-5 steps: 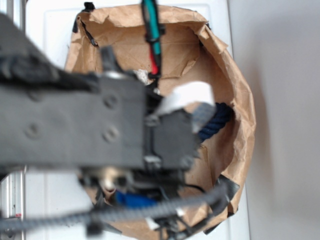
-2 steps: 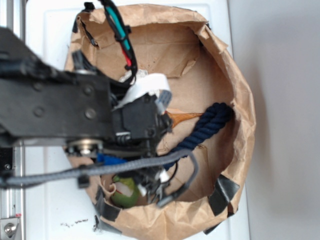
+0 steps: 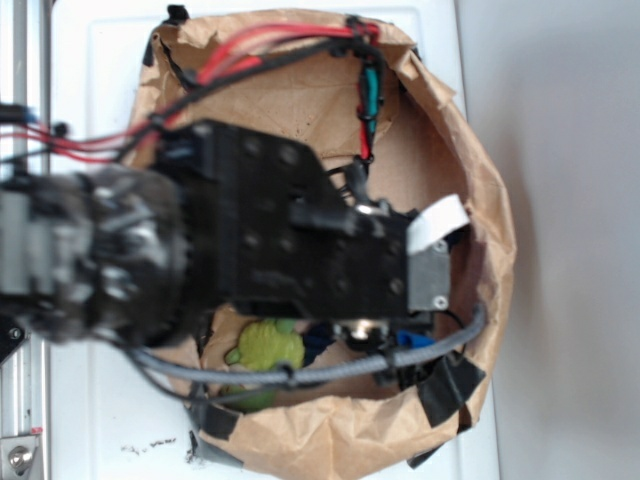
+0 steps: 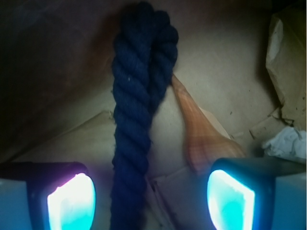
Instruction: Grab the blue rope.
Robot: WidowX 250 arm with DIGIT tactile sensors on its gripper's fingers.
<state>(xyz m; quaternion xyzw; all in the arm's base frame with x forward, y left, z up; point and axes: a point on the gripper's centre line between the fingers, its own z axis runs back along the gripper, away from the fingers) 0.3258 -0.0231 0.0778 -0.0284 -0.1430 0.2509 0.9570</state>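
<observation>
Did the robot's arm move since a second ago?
Yes. The gripper has swung right across the brown paper bag, and now sits open over the blue rope.

In the exterior view the black robot arm [image 3: 290,250] hides nearly all of the dark navy twisted cotton rope [image 4: 136,110]. It also covers part of the green plush toy [image 3: 262,350]. In the wrist view the rope's lower end runs off the bottom edge, and the end effector [image 4: 151,199] shows only its two glowing pads [image 4: 72,201].
</observation>
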